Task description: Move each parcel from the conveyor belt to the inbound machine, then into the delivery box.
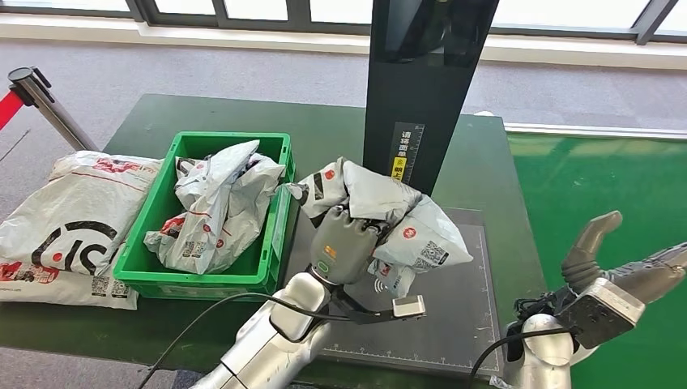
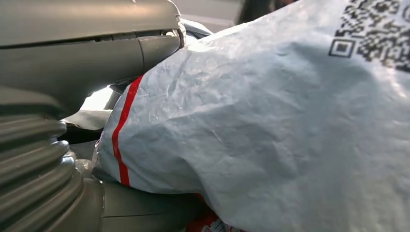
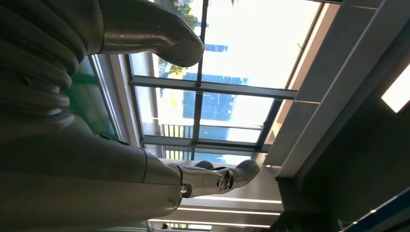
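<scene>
Over the dark scan mat (image 1: 454, 316), the left hand (image 1: 344, 247) grips a crumpled grey parcel (image 1: 389, 215) with a red stripe and QR code, just before the black pillar (image 1: 425, 81) with its yellow-and-white Chinese label. Beside it, the green crate (image 1: 202, 279) holds more parcels; a large bag (image 1: 69, 223) lies to its left. The right hand (image 1: 628, 271) hangs spread and empty past the table edge (image 1: 518, 203).
</scene>
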